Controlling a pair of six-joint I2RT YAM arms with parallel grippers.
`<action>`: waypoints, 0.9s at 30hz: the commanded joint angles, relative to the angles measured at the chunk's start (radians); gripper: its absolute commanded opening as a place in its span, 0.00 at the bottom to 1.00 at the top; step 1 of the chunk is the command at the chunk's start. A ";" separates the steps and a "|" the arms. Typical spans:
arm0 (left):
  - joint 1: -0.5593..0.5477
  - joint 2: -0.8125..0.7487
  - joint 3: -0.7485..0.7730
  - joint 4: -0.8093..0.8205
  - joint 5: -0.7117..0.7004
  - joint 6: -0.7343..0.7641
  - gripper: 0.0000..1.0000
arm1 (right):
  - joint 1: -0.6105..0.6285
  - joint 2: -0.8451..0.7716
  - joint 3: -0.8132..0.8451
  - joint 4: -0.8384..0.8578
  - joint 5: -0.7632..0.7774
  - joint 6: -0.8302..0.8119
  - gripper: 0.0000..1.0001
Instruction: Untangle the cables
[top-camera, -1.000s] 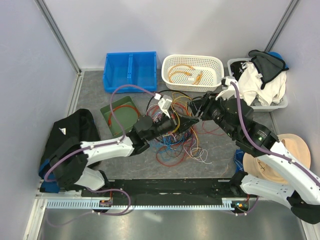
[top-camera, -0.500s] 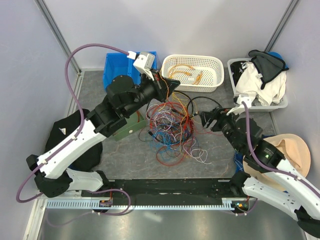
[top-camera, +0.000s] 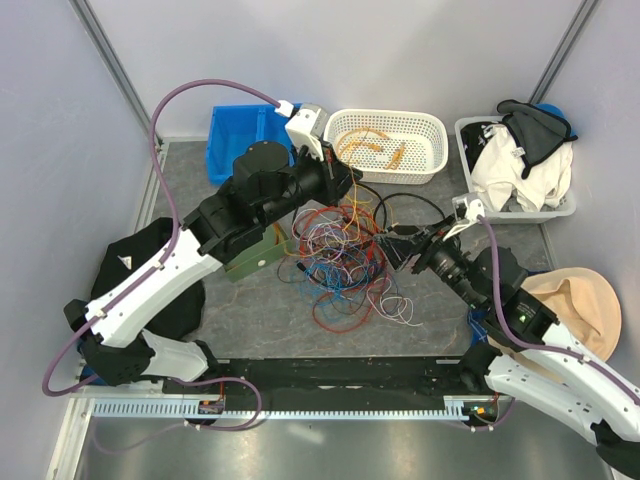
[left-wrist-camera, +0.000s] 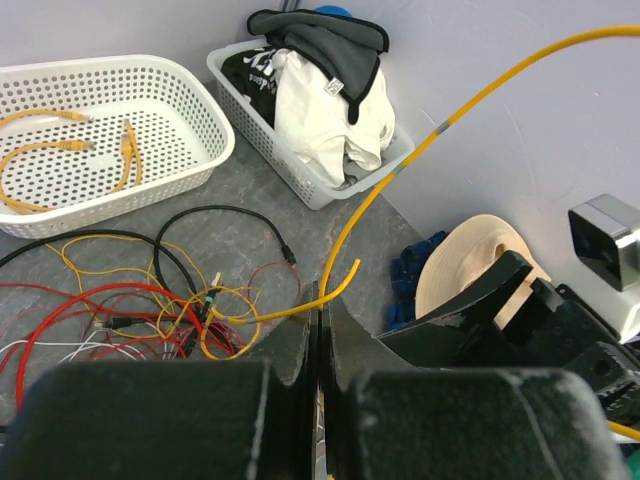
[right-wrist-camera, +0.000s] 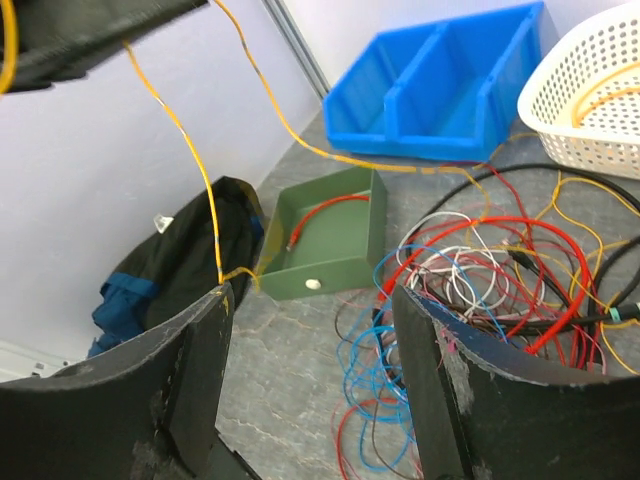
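Observation:
The cables (top-camera: 340, 255) lie as a loose tangle of red, blue, white, yellow and black wires on the grey mat. My left gripper (top-camera: 350, 175) is raised over the pile's far side, near the white basket. In the left wrist view it (left-wrist-camera: 322, 300) is shut on a yellow cable (left-wrist-camera: 440, 130) that runs up and off to the right. My right gripper (top-camera: 393, 247) is held high above the pile's right edge, open with nothing between its fingers (right-wrist-camera: 310, 320). The taut yellow cable (right-wrist-camera: 190, 150) passes down to the tip of its left finger (right-wrist-camera: 200, 340).
A white basket (top-camera: 435, 135) holding orange cables, a blue bin (top-camera: 235, 150) and a basket of clothes (top-camera: 520, 160) stand along the back. A green tray (top-camera: 255, 255) with a red cable and a black bag (top-camera: 135, 265) are at the left. A straw hat (top-camera: 575, 305) lies at the right.
My left arm rose out of the pile toward the back, pulling the yellow cable up. The right gripper opened and moved a little toward the front, still high above the pile's right edge.

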 joint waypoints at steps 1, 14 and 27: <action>0.002 -0.007 0.051 -0.002 -0.016 0.045 0.02 | 0.003 -0.020 -0.009 0.076 -0.023 -0.002 0.72; 0.002 -0.015 0.044 -0.003 0.036 0.025 0.02 | 0.003 0.100 0.073 0.107 0.007 -0.064 0.70; 0.002 -0.062 0.025 -0.003 0.100 -0.007 0.02 | 0.003 0.320 0.095 0.143 0.306 -0.186 0.70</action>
